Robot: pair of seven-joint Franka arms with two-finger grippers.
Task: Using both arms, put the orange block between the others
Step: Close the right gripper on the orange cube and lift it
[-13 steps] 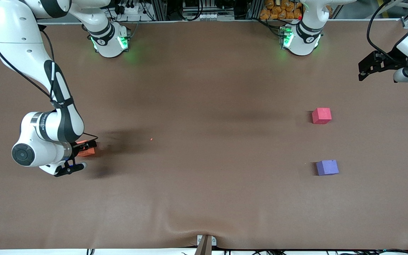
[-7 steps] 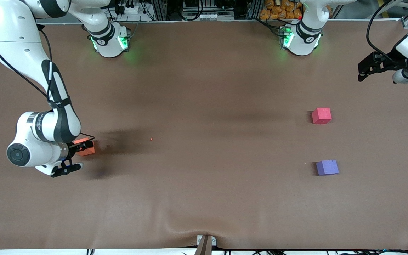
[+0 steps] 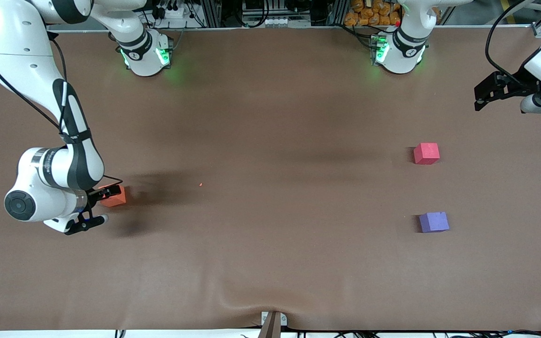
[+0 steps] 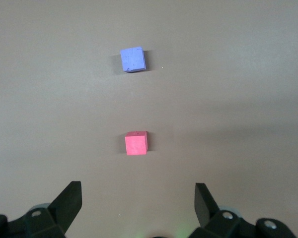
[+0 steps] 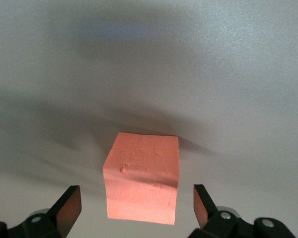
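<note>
The orange block (image 3: 114, 197) (image 5: 143, 177) lies on the brown table near the right arm's end. My right gripper (image 3: 106, 205) (image 5: 136, 202) is low over it and open. One finger (image 5: 69, 204) stands on each side of the block, with a gap on both sides. The others, a pinkish-red cube (image 3: 426, 153) (image 4: 136, 144) and a purple-blue cube (image 3: 434, 222) (image 4: 133, 59), sit apart near the left arm's end, the purple-blue one nearer the front camera. My left gripper (image 3: 484, 91) (image 4: 137, 198) hangs open and empty, high over that end of the table, where the left arm waits.
The brown cloth (image 3: 270, 117) has a wrinkle (image 3: 247, 303) near its front edge, above a small bracket (image 3: 274, 321). A tiny red speck (image 3: 200, 184) lies near the middle. The arm bases (image 3: 144, 54) (image 3: 399, 51) glow green along the back edge.
The right arm's wrist has shifted slightly toward its own end of the table, and more of the orange block shows. The block and both cubes stay put. The left arm barely moved.
</note>
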